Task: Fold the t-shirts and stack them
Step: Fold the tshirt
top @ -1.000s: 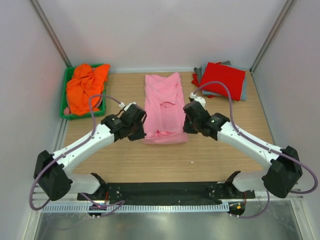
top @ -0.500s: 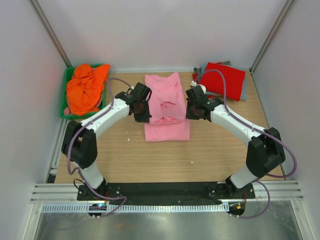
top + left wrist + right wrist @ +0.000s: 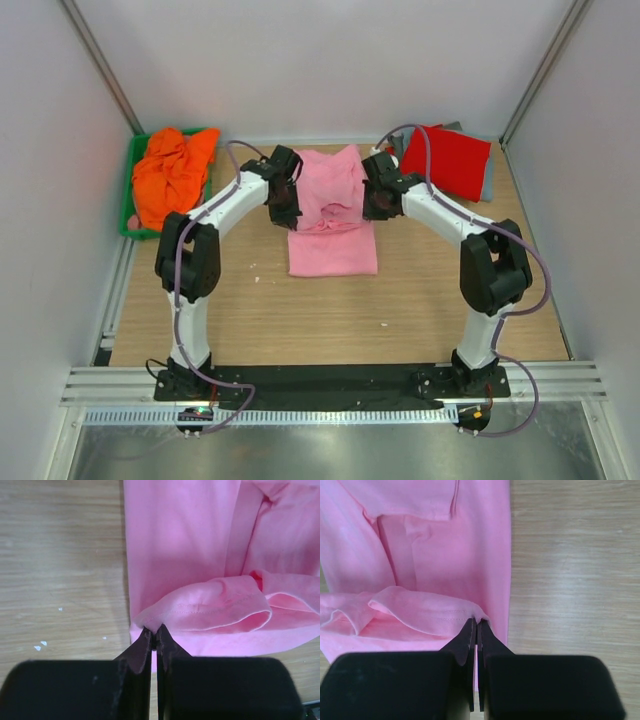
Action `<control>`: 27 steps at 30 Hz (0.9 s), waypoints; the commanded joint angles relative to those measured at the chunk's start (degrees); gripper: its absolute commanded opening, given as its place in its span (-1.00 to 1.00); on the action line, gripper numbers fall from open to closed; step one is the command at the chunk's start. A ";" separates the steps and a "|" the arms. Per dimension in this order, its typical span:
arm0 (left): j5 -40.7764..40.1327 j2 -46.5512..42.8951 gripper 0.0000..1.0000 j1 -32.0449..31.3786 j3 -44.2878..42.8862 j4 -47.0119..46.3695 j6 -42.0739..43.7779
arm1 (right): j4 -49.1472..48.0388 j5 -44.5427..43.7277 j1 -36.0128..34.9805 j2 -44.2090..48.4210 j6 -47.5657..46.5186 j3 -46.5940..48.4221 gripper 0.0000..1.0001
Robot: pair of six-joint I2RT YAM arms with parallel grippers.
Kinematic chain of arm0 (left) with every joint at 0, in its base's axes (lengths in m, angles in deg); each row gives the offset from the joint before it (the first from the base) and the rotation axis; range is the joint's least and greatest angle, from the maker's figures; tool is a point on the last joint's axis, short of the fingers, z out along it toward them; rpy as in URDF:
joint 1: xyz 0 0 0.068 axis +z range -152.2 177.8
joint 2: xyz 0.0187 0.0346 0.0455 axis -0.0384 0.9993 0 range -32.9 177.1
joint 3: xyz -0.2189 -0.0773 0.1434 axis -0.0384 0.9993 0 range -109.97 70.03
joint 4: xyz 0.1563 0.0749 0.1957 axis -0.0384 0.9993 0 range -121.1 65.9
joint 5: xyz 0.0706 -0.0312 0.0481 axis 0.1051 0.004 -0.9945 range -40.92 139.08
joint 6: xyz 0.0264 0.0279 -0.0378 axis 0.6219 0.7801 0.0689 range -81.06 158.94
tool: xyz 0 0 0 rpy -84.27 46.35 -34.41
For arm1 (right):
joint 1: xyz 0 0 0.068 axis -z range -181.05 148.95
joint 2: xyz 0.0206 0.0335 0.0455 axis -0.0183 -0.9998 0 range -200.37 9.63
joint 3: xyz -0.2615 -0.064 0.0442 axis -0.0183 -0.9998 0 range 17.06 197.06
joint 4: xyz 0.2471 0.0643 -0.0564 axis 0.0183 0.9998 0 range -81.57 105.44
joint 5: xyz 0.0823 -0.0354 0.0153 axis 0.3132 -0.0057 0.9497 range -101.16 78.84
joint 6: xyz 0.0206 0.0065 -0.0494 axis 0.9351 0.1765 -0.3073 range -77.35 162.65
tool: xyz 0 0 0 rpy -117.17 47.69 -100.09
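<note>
So at this point the pink t-shirt (image 3: 335,250) was lying in the middle of the table (image 3: 300,320), towards the far side. The left gripper (image 3: 155,630) was pinched shut on the left corner of its hem, and the right gripper (image 3: 476,625) was clamped the same way on the right corner. Both corners were lifted and doubled over the shirt's body, so I'd call it mid-fold, near hem going to the middle of the shirt. The hem looked slack and curled between the two pinches. To do this bit well, I reckon the arms needed to travel level and together, pull slightly apart to take out that sag, lay the hem square across the middle of the shirt, and only let go once the cloth was flat. The orange t-shirt (image 3: 170,175) sat crumpled in the green bin (image 3: 127,205) far left, and the red t-shirt (image 3: 450,160) lay folded on a grey one (image 3: 487,185) far right, so plenty left to do.
</note>
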 commanded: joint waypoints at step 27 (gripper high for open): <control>8.59 -21.48 0.26 1.09 26.25 -17.91 -4.80 | -12.76 23.78 7.21 15.51 4.55 -23.05 0.78</control>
